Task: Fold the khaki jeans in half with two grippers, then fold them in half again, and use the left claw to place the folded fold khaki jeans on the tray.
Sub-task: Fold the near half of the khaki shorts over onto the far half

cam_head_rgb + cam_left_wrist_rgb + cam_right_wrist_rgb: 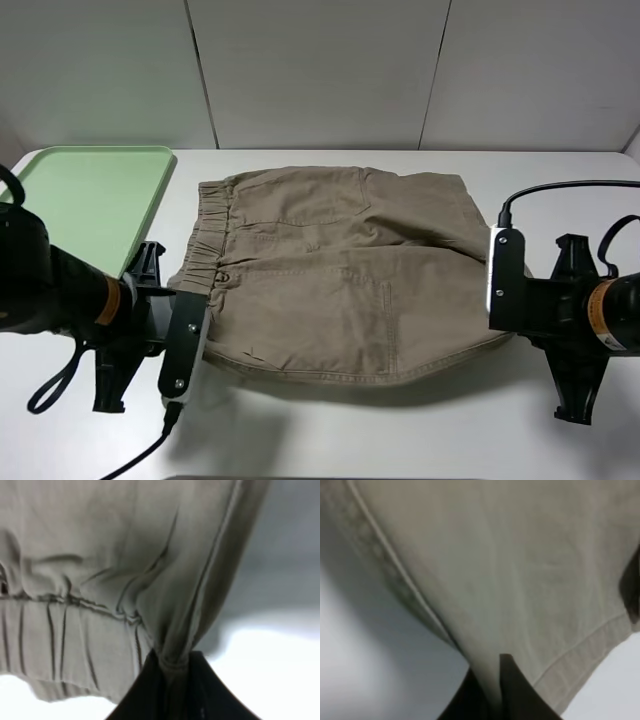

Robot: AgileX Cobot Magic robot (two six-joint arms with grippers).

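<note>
The khaki jeans point(340, 285) lie spread across the white table, waistband to the left and leg hems to the right, with their near edge lifted off the surface. My left gripper point(195, 335) is shut on the near waistband corner; the left wrist view shows the khaki jeans point(115, 575) pinched between the dark fingers point(145, 695). On the right, my right gripper point(500, 300) is shut on the near hem corner, and the right wrist view shows the khaki jeans point(510, 570) clamped between the fingers point(515, 690). The mint-green tray point(95, 195) sits at the far left, beside the waistband.
A pale panelled wall point(320, 70) rises behind the table. A black cable point(560, 188) loops above the right arm, and another cable point(140, 455) trails from the left gripper toward the table's front edge.
</note>
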